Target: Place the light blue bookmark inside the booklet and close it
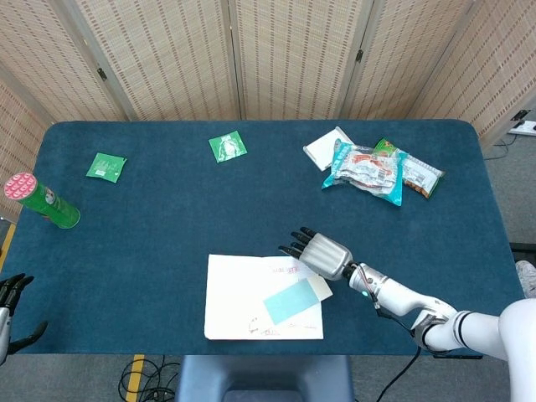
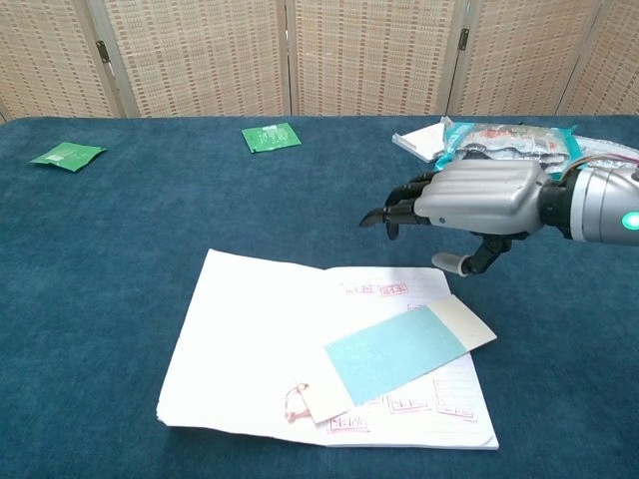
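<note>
Light blue bookmark (image 2: 396,348) lying flat across open booklet (image 2: 262,339), one end overhanging the right edge. Right hand (image 2: 477,198) hovering empty above, fingers spread. Likely thin, light, slippery; best taken by the overhanging end.

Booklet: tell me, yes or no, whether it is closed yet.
No, the booklet lies open flat on the table, its stamped page showing and the bookmark lying on top in plain sight.

My head camera looked steeply down from above, taking in the whole dark blue cloth-covered table (image 1: 151,251). My chest camera sat low and near, facing forward across it. Both shared the open white paper booklet (image 1: 251,293) (image 2: 270,349).
</note>
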You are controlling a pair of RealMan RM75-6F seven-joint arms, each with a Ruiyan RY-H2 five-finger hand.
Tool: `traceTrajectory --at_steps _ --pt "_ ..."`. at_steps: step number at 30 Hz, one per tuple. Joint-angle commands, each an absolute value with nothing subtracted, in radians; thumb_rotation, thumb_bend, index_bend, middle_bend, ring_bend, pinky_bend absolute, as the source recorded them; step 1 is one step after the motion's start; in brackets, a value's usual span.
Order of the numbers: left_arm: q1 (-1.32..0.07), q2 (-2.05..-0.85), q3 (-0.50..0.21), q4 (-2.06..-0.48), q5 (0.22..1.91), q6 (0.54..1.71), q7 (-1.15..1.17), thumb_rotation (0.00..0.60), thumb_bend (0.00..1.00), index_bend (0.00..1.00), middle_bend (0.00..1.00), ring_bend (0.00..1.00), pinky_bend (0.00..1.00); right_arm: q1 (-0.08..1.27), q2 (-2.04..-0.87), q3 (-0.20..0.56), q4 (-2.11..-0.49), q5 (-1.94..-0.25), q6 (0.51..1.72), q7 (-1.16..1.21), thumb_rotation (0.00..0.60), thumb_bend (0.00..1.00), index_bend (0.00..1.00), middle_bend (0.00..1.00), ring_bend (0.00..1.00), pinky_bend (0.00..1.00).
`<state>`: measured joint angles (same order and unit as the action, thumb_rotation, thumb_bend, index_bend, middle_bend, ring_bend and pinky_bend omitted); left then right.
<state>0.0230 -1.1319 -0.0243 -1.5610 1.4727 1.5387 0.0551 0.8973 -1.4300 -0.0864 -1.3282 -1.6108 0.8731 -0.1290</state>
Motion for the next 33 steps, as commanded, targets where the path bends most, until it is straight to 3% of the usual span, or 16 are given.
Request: traceTrajectory --at_steps 1,8,17,33 --pt "0.02 -1.131 -0.024 -1.569 1.477 1.539 0.061 0.6 0.27 0.19 0.16 0.15 0.2 0.874 -1.416 -0.07 -1.397 -1.586 0.879 -0.164 0.6 0.14 0.0 0.12 0.08 0.16" --pt "0.021 -1.129 -0.023 -1.571 1.476 1.539 0.061 0.6 0.27 0.19 0.16 0.15 0.2 0.853 -1.421 -0.076 -1.493 -1.56 0.85 -0.239 0.6 0.05 0.0 0.06 0.02 0.16" --pt "0.027 -1.129 -0.021 -1.558 1.472 1.544 0.045 0.6 0.27 0.19 0.16 0.15 0.2 0.859 -1.421 -0.08 -1.567 -1.531 0.779 -0.275 0.6 0.11 0.03 0.06 0.01 0.16" --pt "0.026 -1.135 -0.018 -1.54 1.474 1.538 0.023 0.6 0.27 0.19 0.16 0.15 0.2 0.86 -1.433 -0.07 -1.596 -1.44 0.712 -0.453 0.6 0.11 0.11 0.06 0.0 0.16"
